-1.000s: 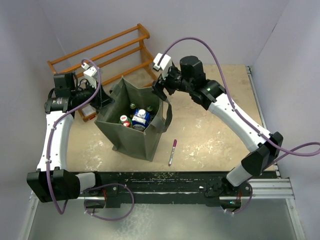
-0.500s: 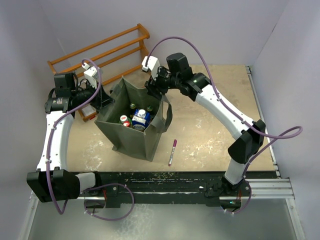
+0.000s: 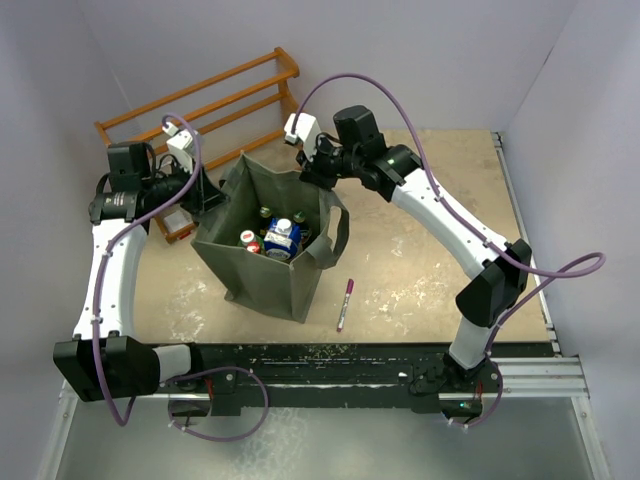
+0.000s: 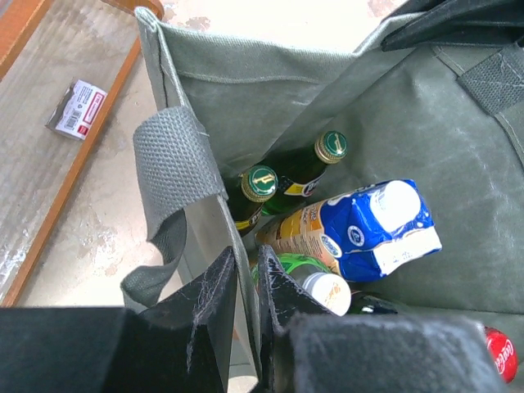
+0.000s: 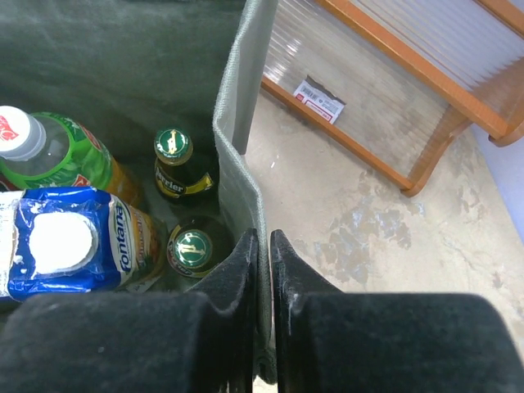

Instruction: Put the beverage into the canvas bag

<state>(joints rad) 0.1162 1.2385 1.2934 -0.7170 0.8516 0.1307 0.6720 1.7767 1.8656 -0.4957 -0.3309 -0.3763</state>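
Observation:
The dark grey-green canvas bag point(image 3: 255, 275) stands open in the middle of the table. Beverages sit inside it: a blue-and-white carton point(image 4: 372, 229), two green glass bottles with green caps point(image 4: 260, 182) point(image 5: 173, 143), a green plastic bottle with a white cap point(image 4: 326, 291) and a red cap point(image 4: 499, 354). My left gripper point(image 4: 248, 258) is shut on the bag's left rim beside a loop handle point(image 4: 172, 164). On the far right rim point(image 5: 241, 106), my right gripper point(image 5: 263, 237) is shut, the fabric pinched between its fingers.
A wooden rack point(image 3: 200, 95) stands behind the bag at the back left, with a small printed packet point(image 5: 319, 100) on its shelf. A purple marker point(image 3: 345, 303) lies on the table to the right of the bag.
My right gripper has moved left to the bag's far right rim and shut on it. The left arm keeps its hold on the left rim.

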